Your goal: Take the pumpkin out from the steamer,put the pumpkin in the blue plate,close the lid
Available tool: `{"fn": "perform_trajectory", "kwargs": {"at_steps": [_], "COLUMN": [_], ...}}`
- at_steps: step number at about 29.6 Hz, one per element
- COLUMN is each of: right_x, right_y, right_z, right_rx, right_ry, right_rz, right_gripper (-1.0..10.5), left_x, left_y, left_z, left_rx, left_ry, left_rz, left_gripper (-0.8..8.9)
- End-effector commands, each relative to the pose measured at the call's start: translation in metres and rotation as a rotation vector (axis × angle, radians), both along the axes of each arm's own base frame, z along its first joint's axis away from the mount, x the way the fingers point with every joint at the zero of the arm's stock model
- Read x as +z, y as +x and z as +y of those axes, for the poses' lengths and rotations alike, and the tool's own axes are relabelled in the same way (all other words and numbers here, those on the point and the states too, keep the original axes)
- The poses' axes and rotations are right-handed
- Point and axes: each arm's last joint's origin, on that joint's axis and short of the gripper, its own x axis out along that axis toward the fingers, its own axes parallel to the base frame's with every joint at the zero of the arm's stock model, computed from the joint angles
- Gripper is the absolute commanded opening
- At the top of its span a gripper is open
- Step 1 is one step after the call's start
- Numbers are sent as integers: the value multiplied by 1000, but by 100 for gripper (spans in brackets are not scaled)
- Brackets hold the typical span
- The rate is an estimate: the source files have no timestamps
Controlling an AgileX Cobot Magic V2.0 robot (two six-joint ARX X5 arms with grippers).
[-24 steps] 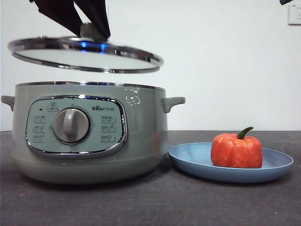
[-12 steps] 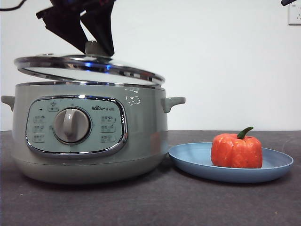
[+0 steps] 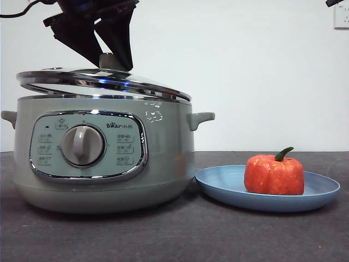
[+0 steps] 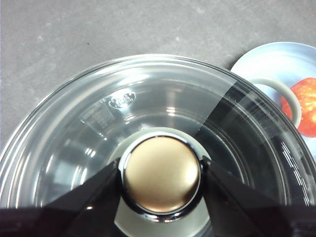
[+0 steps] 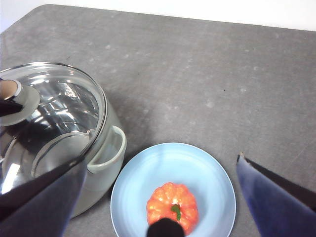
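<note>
— So where does the lid (image 3: 103, 83) sit at this moment?

— Tilted over the steamer (image 3: 103, 155). Its edge on the blue plate's side touches the chrome rim, while the opposite edge is raised a little above it. The left end effector (image 4: 160, 174) comes down from above and pinches the lid's knob (image 4: 160, 173), one black jaw pressed on each side of it.

— And the pumpkin (image 3: 274, 173)?

— Out of the pot. It stands upright on the blue plate (image 3: 223, 188), stem up, toward the half of the plate farther from the steamer. The plate rests on the dark grey desk (image 3: 180, 234), just beside the steamer's base, under its side handle (image 3: 200, 118).

— What about the other arm?

— The right end effector (image 5: 158, 197) hangs high above the plate, jaws spread wide, holding nothing. From its camera the pumpkin lies straight below, between the two jaws, well apart from both. In the front view only a black tip shows at the top corner.

— Anything on the steamer's front?

— A chrome-framed panel with a grey dial (image 3: 82, 145) in the middle and the "Bear" logo to its upper right.
</note>
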Motion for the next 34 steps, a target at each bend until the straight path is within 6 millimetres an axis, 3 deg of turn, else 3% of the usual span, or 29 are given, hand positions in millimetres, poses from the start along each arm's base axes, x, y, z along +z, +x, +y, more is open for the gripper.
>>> {"fn": "perform_trajectory", "kwargs": {"at_steps": [1,6,13,20,21,23,25,34], "right_x": [-1,-1,-2,-3,-3,-3,-3,-3], "right_y": [0,0,-1,-1,-2,-2,-2,-2], "right_z": [0,0,-1,-1,-1,-1,-1,-1], "right_rx": [-4,-3,-3,-2,-2,-3,-3,-2], "right_ry": [0,1,-2,-8,-8,-8,-8,-8], "right_rz": [0,-1,6,16,17,17,17,17], "right_gripper": [504,503,504,503,503,503,503,504], "left_x": [6,1,-22,-24,-24,-24,-24,-16], "left_y": [2,3,1,0,1,2,2,-3], "left_z": [-1,0,2,4,5,6,7,10], "left_rx": [8,11,19,42,49,64,64,67], "left_ry": [-26,-25,3,-5,-9,-17,-17,-28], "left_rz": [-33,-30,25,47,48,52,53,30], "left_gripper": [-9,-9,-9,20,74,306,475,471]}}
